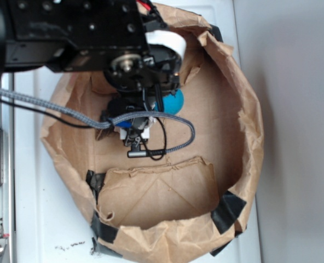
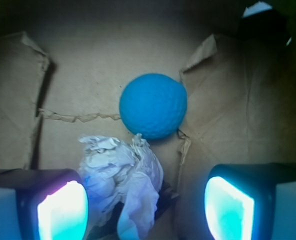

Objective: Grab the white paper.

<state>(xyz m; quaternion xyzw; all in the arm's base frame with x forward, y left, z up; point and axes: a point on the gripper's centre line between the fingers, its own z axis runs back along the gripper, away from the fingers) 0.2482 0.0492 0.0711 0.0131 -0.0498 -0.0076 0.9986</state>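
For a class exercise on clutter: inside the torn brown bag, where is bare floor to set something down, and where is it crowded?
Bare floor lies between the gripper and the far bag wall, and above the folded flap. It is crowded under the arm, where the white paper touches the teal ball between the open gripper's fingers.

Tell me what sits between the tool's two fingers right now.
In the wrist view, the white paper lies between the fingers, closer to the left-hand one in the picture. The blue ball sits just beyond it on the brown bag.
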